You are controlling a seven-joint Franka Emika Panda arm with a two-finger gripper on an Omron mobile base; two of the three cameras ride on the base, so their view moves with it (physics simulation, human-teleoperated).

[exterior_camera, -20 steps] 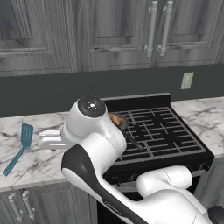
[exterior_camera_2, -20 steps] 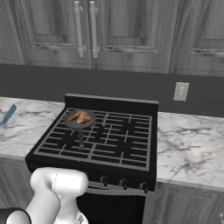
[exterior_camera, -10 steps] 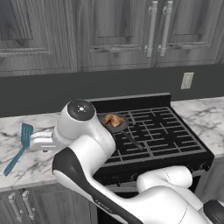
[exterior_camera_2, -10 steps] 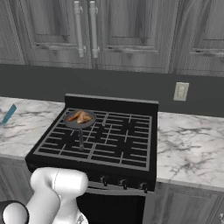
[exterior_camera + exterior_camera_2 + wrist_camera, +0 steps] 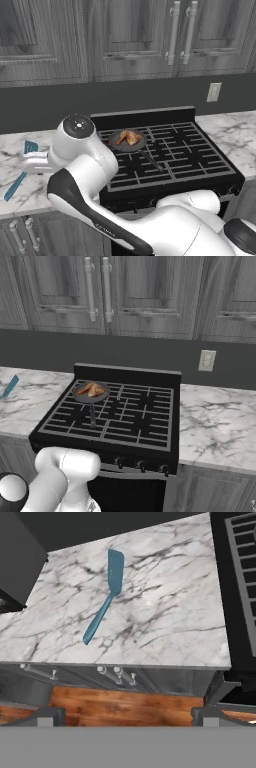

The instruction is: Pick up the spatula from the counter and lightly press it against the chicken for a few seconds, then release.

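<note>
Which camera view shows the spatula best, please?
The hand view: the whole spatula lies unobstructed on the counter. In the left base view the arm covers its middle; the right base view catches just a sliver at the left edge.

Spatula (image 5: 14,187): mid-length covered by the arm (image 5: 82,155) in the left base view, blade top and handle end showing; cut by the left edge in the right base view.
Stove (image 5: 242,587): cut by the hand view's right edge.
Chicken (image 5: 129,136): too small for detail.
</note>
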